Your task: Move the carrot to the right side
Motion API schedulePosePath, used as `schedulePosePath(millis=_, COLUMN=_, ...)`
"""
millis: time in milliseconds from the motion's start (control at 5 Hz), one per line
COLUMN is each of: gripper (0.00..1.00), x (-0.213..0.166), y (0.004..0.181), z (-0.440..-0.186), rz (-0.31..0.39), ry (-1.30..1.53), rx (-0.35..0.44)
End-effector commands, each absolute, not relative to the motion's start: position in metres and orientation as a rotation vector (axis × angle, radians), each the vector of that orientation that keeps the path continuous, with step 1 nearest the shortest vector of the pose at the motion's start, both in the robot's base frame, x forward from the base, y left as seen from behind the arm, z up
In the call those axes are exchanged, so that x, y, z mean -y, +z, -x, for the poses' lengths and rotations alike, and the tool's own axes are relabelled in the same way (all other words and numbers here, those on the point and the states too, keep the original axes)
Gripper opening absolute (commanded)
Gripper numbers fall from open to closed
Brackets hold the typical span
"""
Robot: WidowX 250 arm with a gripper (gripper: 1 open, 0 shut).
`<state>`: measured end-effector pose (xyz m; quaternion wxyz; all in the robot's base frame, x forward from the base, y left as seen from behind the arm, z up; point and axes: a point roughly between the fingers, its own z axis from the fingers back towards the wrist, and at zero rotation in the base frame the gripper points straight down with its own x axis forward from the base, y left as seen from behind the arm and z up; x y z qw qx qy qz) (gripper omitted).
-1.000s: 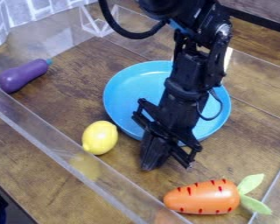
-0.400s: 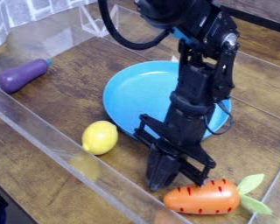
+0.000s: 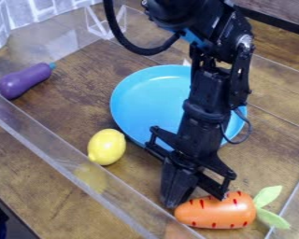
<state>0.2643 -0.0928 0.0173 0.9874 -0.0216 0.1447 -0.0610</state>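
Note:
The carrot (image 3: 219,212) lies on the wooden table at the lower right, orange with dark lines and a light green leafy top (image 3: 272,205) pointing right. My black gripper (image 3: 177,194) points steeply down, its fingers pressed together with nothing between them. Its tips are right at the carrot's left end; I cannot tell whether they touch it.
A blue plate (image 3: 146,93) sits behind the arm. A yellow lemon (image 3: 106,147) lies left of the gripper in the picture and a purple eggplant (image 3: 25,79) at the far left. A clear plastic wall (image 3: 64,168) runs along the near side of the table.
The gripper has shifted to the right and toward the camera, ending up against the carrot's left end. The carrot has barely moved. The jaws stayed shut.

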Motion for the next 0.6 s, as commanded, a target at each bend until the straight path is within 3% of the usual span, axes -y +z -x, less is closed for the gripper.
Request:
schedulePosePath(millis=0, gripper=0.00, x=0.1117, y=0.0338, z=-0.2727, rz=0.072, ry=-0.151, rx=-0.220)
schedulePosePath(millis=400, gripper=0.00, x=0.1216, y=0.0333, z=-0.2821, rz=0.078, ry=-0.216, rx=-0.223)
